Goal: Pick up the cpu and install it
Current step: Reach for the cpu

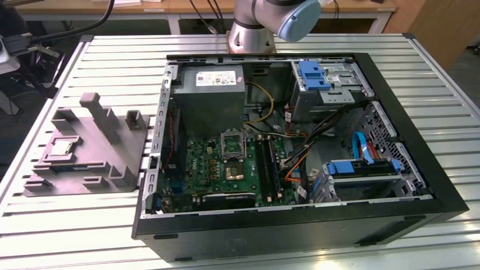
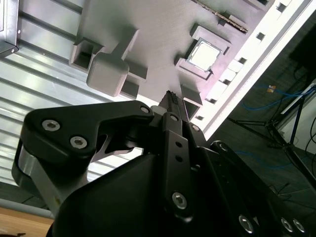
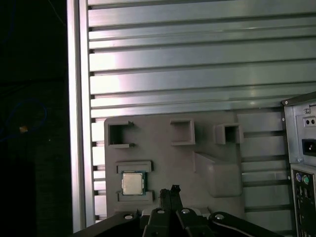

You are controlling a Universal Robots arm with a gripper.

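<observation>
The cpu (image 3: 132, 183) lies flat in a snug pocket on the grey holder block (image 3: 163, 163), so it cannot slide; the gripper (image 3: 171, 190) hangs near it, fingers pressed together, holding nothing; the computer case (image 1: 300, 230) lies open.

Setting: robotics lab | Evidence: slatted aluminium bench (image 1: 75, 236); robot arm base (image 1: 251, 35); opened computer case (image 1: 300, 239); wooden desks (image 1: 90, 7)
</observation>
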